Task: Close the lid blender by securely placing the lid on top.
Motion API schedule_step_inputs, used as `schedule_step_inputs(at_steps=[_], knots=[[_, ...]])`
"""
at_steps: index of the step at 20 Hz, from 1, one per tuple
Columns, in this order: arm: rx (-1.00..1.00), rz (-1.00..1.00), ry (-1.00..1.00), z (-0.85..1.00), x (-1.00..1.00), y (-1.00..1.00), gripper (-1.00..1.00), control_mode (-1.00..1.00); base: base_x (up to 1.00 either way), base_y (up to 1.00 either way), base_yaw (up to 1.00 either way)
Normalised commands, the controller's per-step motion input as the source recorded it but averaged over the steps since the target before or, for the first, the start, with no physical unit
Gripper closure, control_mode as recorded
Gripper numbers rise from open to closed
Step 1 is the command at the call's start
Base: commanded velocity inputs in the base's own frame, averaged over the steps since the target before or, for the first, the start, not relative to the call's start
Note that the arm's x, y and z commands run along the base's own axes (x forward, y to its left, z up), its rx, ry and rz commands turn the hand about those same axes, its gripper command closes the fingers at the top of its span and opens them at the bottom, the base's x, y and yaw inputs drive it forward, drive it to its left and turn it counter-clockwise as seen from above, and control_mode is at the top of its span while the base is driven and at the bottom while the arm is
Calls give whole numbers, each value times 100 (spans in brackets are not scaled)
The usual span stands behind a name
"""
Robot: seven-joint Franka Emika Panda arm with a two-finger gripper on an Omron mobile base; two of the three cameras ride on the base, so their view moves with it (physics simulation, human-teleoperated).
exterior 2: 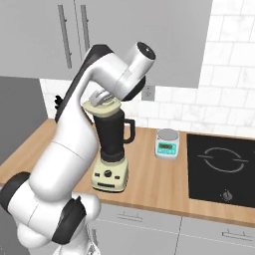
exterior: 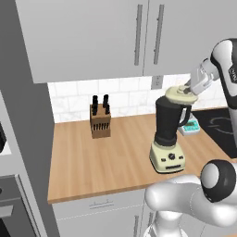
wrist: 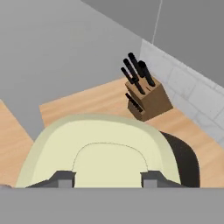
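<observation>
The blender (exterior: 168,134) (exterior 2: 112,149) stands on the wooden counter, cream base below a dark tapered jar with a side handle. The pale cream lid (exterior: 179,95) (exterior 2: 99,106) (wrist: 103,151) sits tilted at the jar's mouth, one side raised. My gripper (exterior: 187,89) (exterior 2: 103,97) (wrist: 105,179) is shut on the lid's raised centre knob from above and to the side. In the hand view the lid hides most of the jar; a dark piece of the blender (wrist: 186,159) shows past the lid's right edge.
A wooden knife block (exterior: 100,118) (wrist: 145,96) stands near the tiled wall, left of the blender. A small teal-and-white scale (exterior: 190,127) (exterior 2: 167,143) lies right of the blender. A black cooktop (exterior 2: 221,167) lies further right. Wall cabinets (exterior: 92,37) hang overhead.
</observation>
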Motion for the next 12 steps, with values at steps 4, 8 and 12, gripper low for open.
schedule_step_inputs(at_steps=[4, 8, 12], knots=[[7, -4, 0, -24, 12, 0, 100, -100, 0, 0, 0], [3, -4, 0, -24, 12, 0, 100, -100, 0, 0, 0], [1, -2, 0, -10, 24, 3, 100, -100, 0, 0, 0]])
